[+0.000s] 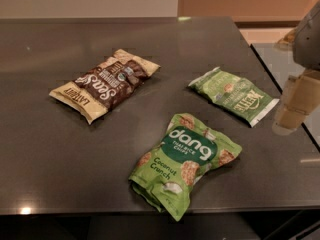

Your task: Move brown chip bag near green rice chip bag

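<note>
A: While the claw (295, 106) hangs at the far right, past the corner of the surface (45, 184), what is its best route?

B: It is wide open. It shows only as a pale shape, apparently with nothing in it. Nearest to it lies the green Kettle bag (234, 95), flat and slanted. That one is not part of the job.

A: And the green rice chip bag (186, 161)?

B: It sits near the front edge, puffy, well apart from the claw. The brown chip bag (105, 84) lies farthest off, on the left half, slanted with one cream end pointing front-left.

A: A long reach, then.

B: Yes. I would pass above the Kettle bag rather than sweep it, then come down over the brown chip bag's middle, across its narrow width. Pinch the film there, lift it clear, and set it on the bare stretch just left of the green rice chip bag without nudging that one.
</note>
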Robot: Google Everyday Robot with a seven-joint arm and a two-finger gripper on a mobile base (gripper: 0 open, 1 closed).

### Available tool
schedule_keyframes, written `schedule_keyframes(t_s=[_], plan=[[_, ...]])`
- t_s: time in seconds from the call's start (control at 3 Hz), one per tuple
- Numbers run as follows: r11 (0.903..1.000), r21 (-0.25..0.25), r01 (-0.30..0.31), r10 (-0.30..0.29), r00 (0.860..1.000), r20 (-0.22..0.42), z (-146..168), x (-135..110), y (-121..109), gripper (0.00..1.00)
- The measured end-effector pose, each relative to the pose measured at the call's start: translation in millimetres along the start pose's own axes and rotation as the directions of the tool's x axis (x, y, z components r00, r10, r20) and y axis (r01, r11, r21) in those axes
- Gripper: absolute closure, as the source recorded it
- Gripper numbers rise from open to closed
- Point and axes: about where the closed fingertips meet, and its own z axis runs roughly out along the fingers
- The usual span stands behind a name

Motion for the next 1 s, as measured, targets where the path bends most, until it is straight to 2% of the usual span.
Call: schedule_keyframes(t_s=[0.33,0.67,1.0], plan=[[0.9960,0.084,0.028,-0.031,0.999,0.037,7.7,-24.9,-41.6,0.00],[0.9870,0.152,0.052,-0.063,0.995,0.073,13.8,-50.2,-82.3,0.00],[0.9786,0.193,0.070,-0.095,0.988,0.122,17.4,-74.4,-111.7,0.00]])
